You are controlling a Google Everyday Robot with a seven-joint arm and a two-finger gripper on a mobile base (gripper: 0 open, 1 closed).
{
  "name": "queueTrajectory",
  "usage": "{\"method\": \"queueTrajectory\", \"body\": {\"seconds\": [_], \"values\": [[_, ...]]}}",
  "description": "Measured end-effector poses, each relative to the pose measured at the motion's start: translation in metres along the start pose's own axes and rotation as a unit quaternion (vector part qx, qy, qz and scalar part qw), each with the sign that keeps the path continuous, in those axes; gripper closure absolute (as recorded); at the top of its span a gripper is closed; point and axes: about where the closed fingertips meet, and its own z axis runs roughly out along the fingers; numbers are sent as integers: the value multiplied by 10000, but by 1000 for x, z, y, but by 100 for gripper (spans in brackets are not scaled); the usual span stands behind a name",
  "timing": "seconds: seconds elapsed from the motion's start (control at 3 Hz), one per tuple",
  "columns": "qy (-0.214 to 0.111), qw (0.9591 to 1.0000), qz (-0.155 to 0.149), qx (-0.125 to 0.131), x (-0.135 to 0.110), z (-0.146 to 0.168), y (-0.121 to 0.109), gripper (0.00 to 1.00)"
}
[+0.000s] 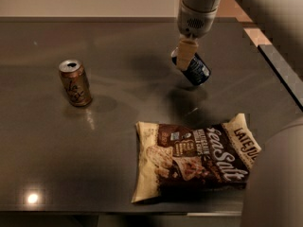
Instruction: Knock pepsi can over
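While the gripper (185,63) hangs over the far right part of the table (118,141), I see it clamped on the upper end of the pepsi can (198,72). One pale finger (186,53) lies across the can's near side and the other is hidden behind it. The can is tilted hard, top toward the gripper, base pointing down and toward the right of the view. The dark shadow below suggests it is clear of the surface or barely touching; I cannot say which. The copper can (75,82) stands upright well apart on the left, and the chip bag (199,157) lies flat nearer the camera, just beyond that shadow.

My judgement is that the tipping is mostly done and what remains is laying the can on its side. I would lower slowly, let the base meet the table first, then roll the wrist further so the side comes down. Releasing from height risks a bounce, or a roll toward the table's right edge or onto the bag, so I would open only once the can's side is resting
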Motion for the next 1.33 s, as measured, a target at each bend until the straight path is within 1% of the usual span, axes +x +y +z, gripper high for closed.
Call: {"method": "queueTrajectory", "body": {"seconds": [0.33, 0.67, 1.33], "values": [[122, 9996, -221, -127, -2, 6, 12, 100], [240, 9987, -353, -268, -2, 14, 19, 84], [522, 9960, -595, -411, 1, 29, 31, 38]]}}
